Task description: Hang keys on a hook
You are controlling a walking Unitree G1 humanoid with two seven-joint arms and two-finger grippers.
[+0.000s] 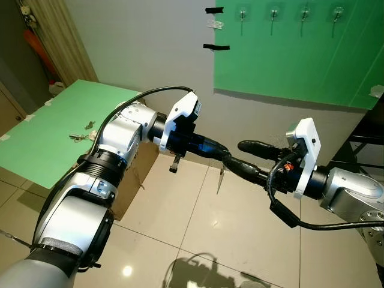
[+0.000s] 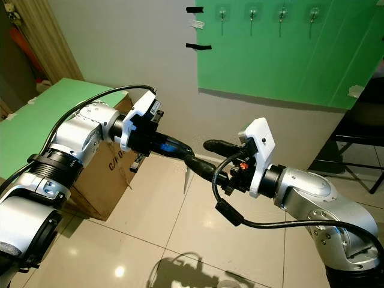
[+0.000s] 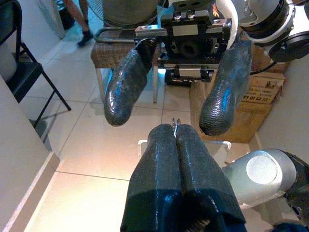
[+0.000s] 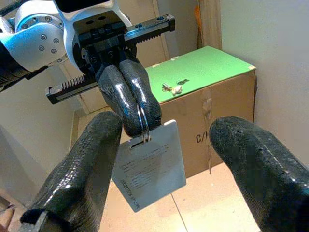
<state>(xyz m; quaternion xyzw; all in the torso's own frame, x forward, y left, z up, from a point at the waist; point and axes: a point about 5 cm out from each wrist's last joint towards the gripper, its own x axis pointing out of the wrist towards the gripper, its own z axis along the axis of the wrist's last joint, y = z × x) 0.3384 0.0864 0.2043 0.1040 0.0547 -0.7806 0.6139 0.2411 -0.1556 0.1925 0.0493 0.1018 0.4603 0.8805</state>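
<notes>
My left gripper [image 1: 227,157] is shut on a key ring [image 4: 143,123], and a white tag [image 4: 150,166] hangs from the ring. The tag [image 1: 220,180] dangles edge-on over the tiled floor between my arms. My right gripper [image 1: 235,153] is open, its two fingers [image 3: 128,87] either side of the left fingertips and apart from them. Several hooks [image 1: 274,12] sit in a row high on a green wall panel [image 1: 300,60], well above both grippers. Another bunch of keys [image 1: 81,137] lies on the green top of a cardboard box [image 4: 227,101].
The box [image 1: 54,126] stands at my left against the wall. A black chair [image 2: 360,132] is at the right. Black tape marks [image 1: 215,47] are on the grey wall. A stool [image 3: 111,53] and a person's legs [image 3: 79,19] are off to my right.
</notes>
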